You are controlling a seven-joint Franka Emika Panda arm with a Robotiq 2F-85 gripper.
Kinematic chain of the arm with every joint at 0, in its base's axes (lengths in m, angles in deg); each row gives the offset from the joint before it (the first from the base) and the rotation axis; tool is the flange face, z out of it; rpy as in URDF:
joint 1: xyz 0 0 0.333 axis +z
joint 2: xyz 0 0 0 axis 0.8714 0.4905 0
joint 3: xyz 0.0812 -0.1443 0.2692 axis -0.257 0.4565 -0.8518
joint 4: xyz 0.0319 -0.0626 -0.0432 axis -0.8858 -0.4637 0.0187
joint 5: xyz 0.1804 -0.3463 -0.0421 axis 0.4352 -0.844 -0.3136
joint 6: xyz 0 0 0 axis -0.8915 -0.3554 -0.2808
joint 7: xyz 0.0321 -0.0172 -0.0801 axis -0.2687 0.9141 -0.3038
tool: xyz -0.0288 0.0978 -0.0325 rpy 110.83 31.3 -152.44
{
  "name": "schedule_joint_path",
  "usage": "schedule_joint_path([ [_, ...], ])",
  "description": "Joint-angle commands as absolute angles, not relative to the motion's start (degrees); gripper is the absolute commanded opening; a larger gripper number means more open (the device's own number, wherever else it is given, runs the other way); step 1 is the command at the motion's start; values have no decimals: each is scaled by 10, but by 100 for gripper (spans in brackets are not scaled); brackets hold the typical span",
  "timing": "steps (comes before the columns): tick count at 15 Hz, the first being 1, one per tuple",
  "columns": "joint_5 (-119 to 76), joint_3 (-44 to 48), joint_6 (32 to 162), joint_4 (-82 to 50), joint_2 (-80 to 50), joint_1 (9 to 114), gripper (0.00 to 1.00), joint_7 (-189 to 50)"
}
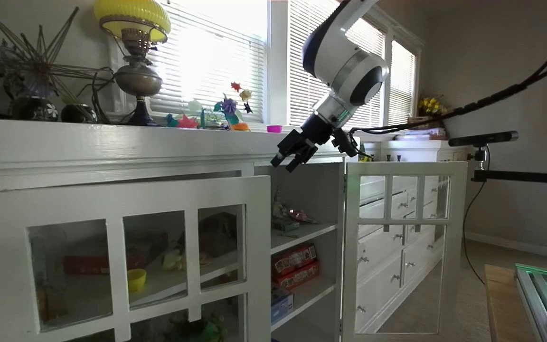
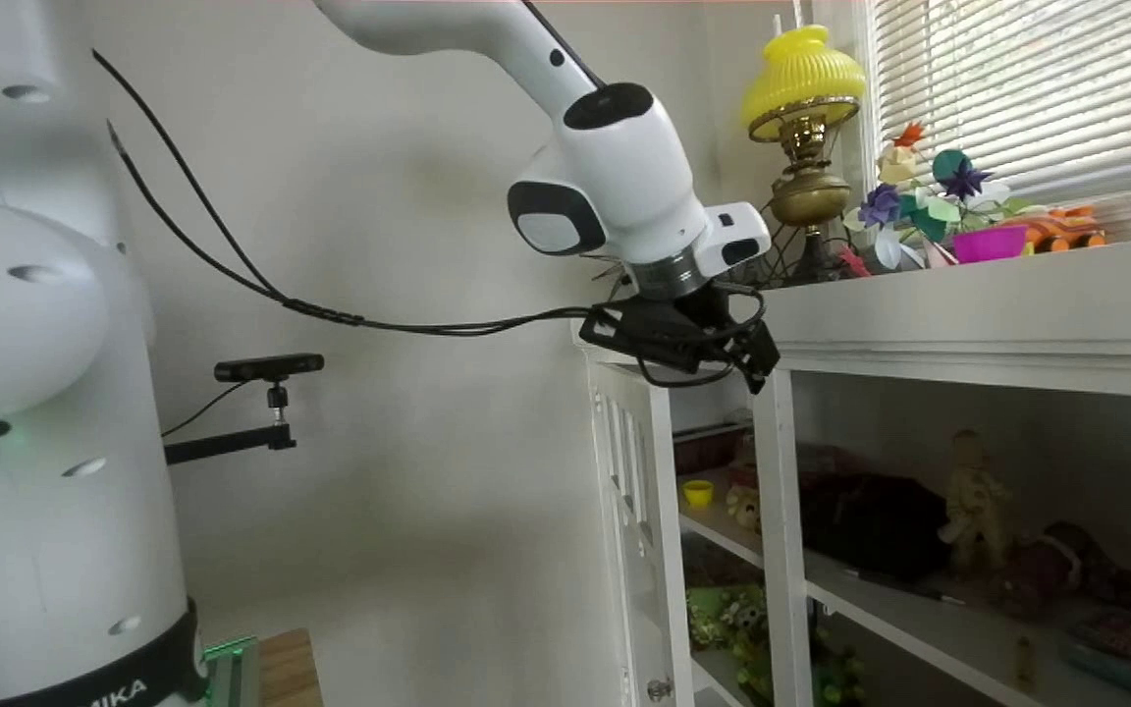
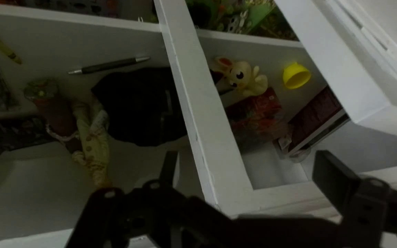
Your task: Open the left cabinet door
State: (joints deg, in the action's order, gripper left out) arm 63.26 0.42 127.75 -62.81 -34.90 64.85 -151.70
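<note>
The left cabinet door (image 1: 258, 228), white with three columns of glass panes, stands partly open in both exterior views. In an exterior view its free edge (image 2: 669, 560) stands out from the white centre post (image 2: 783, 530), with a gap between, and its knob (image 2: 659, 690) is low down. In the wrist view the door's edge (image 3: 343, 51) is at the upper right. My gripper (image 1: 284, 165) is open and empty, above the door's free upper corner near the cabinet top. In the wrist view its fingers (image 3: 250, 174) are wide apart, with the centre post's upper end between them.
The other paned door (image 1: 456, 247) stands swung out wide. A yellow-shaded lamp (image 2: 809, 147) and paper flowers (image 2: 953, 191) stand on the cabinet top (image 1: 64, 142). Shelves hold a yellow cup (image 3: 295, 75), a rabbit figure (image 3: 245, 77) and a doll (image 3: 93, 148).
</note>
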Motion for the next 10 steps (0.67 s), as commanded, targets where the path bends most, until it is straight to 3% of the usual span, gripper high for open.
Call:
schedule_joint_path([
  [1,725,1,1288,-547,-288,656,100,-1587],
  [10,716,-7,1174,-505,-227,657,100,-1587],
])
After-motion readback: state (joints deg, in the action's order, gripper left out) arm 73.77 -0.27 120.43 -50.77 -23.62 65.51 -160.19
